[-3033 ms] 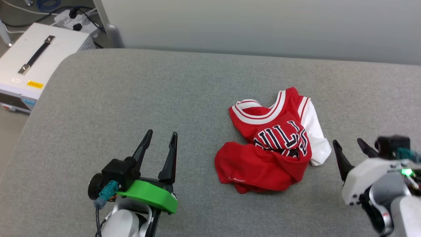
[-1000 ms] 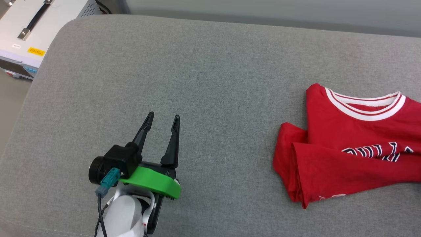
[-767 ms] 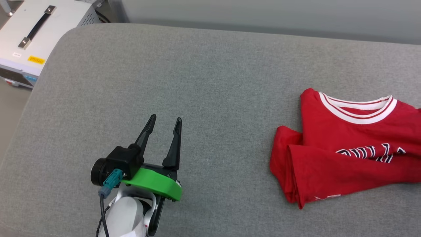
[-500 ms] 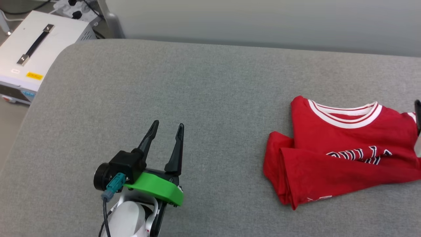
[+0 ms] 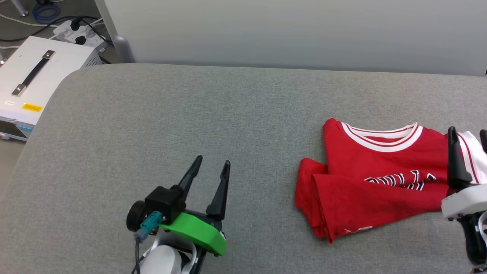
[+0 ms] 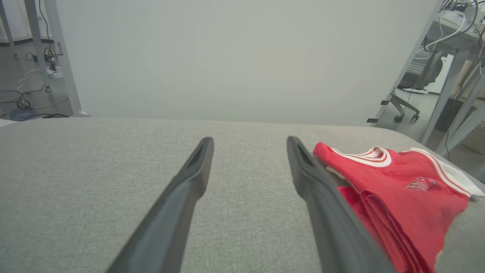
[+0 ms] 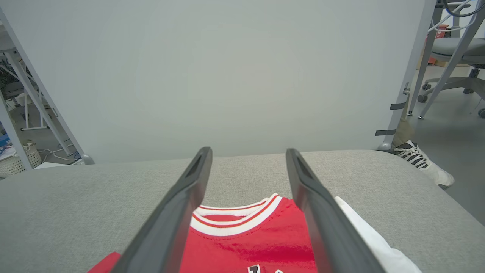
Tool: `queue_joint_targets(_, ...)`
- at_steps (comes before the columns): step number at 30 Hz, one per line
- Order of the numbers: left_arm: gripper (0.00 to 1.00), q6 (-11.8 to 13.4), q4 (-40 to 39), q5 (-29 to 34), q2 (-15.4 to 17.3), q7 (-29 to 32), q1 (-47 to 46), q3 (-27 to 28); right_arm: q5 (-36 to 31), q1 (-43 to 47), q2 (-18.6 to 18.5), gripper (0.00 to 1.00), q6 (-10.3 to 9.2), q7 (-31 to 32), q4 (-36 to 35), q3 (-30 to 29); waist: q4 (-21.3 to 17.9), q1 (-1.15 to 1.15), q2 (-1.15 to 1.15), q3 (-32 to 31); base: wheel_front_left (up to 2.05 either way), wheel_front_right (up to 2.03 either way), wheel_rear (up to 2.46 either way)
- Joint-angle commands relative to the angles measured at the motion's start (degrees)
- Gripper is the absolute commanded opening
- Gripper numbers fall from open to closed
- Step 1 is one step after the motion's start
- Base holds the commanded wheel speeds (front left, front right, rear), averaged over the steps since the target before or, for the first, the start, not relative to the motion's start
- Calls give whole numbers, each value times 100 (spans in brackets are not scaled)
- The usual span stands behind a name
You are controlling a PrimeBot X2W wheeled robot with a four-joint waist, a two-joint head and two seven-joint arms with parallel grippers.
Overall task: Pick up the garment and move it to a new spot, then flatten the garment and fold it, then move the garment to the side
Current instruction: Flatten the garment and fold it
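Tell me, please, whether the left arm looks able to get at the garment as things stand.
Probably yes: the left pincer stands open, and only bare grey cushion lies between it and the garment.

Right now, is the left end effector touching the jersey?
Apart. The head view shows grey cushion between the left end effector and the jersey.
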Motion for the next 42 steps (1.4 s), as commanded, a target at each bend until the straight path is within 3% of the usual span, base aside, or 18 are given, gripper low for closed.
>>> queue_joint_targets(1,100,-17,46,-52,-9,-34,78,-74,-18,129,74,100,-4,-43,-132,-21,-38,0,0,14,0,0,0)
queue_joint_targets(8,100,-17,211,-242,-10,156,-466,-572,-165,326,271,100,-4,79,-529,-184,-188,0,0,158,0,0,0)
queue_joint_targets(14,100,68,500,-619,-10,1733,-1369,-1300,-291,321,392,100,-4,208,-750,-265,-431,0,0,342,0,0,0)
queue_joint_targets(22,100,530,1006,-1081,-10,3850,-2544,-2004,-396,265,489,100,-4,278,-885,-133,-842,0,0,717,0,0,0)
queue_joint_targets(28,100,667,1508,-1011,-10,4265,-3028,-2289,-425,224,538,100,-4,218,-850,-51,-1060,0,0,950,0,0,0)
queue_joint_targets(36,100,785,2247,-1069,-10,4058,-3262,-2546,-423,150,590,100,-4,108,-733,88,-1254,0,0,1151,0,0,0)
queue_joint_targets(40,100,728,2608,-1165,-10,4010,-3292,-2717,-420,131,604,100,-4,51,-681,96,-1273,0,0,1203,0,0,0)
queue_joint_targets(41,12,693,2678,-1203,-10,4025,-3285,-2753,-422,131,605,100,-4,41,-673,91,-1268,0,0,1206,0,0,0)
queue_joint_targets(42,0,651,2742,-1264,-10,4022,-3270,-2782,-424,133,606,100,-4,35,-664,81,-1255,0,0,1206,0,0,0)
